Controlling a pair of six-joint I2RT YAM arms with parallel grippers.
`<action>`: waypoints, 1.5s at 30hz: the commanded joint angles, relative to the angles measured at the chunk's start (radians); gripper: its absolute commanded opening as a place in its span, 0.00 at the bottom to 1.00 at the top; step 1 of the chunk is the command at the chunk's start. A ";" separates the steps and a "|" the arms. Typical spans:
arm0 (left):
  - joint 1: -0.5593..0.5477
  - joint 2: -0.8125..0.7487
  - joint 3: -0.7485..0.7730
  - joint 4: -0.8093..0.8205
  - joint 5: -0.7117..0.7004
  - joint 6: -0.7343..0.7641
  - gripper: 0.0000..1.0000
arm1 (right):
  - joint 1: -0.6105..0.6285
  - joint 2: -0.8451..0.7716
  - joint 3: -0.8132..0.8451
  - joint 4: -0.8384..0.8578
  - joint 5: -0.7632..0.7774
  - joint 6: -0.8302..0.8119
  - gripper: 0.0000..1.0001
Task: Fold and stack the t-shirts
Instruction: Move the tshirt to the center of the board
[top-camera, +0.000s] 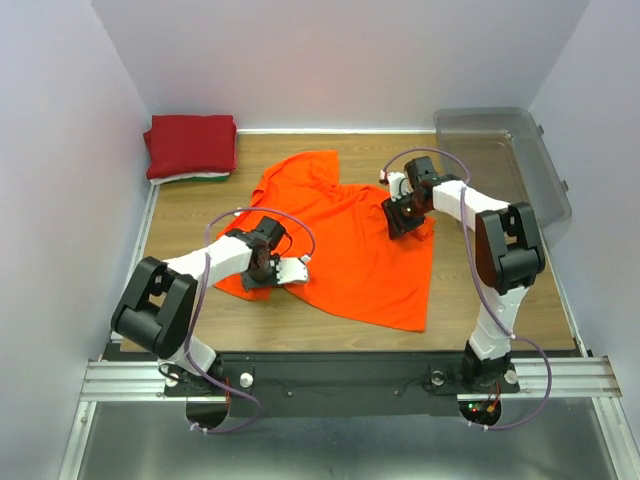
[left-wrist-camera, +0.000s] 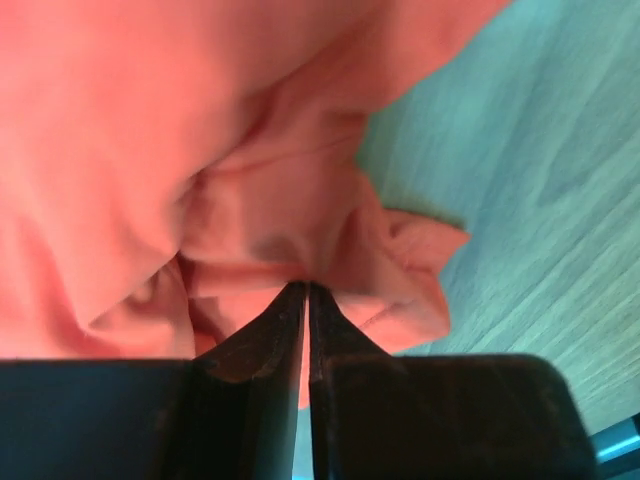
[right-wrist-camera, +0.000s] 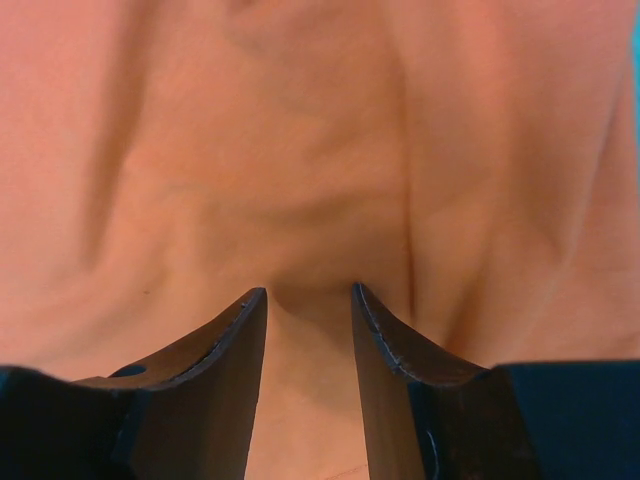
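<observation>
A bright orange t-shirt lies spread and rumpled in the middle of the table. My left gripper is at its left edge, shut on a bunched fold of the orange cloth; the jaws are almost together with cloth pinched between them. My right gripper rests on the shirt's right part with its jaws apart, and the orange cloth fills the view between the fingertips. A folded dark red t-shirt lies at the back left on thin white and green edges.
A clear plastic bin stands at the back right, by the right wall. Bare wooden table shows to the left of the orange shirt and along the front edge. White walls close in the back and both sides.
</observation>
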 joint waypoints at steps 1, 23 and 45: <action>-0.112 0.042 -0.065 -0.133 0.051 0.051 0.16 | -0.015 0.054 0.069 0.006 0.036 -0.009 0.45; -0.475 0.042 0.298 -0.541 0.568 0.031 0.16 | -0.067 0.091 0.229 0.002 0.079 -0.058 0.46; -0.187 -0.038 0.092 -0.233 0.286 -0.095 0.65 | -0.059 -0.029 0.075 -0.085 -0.145 0.027 0.59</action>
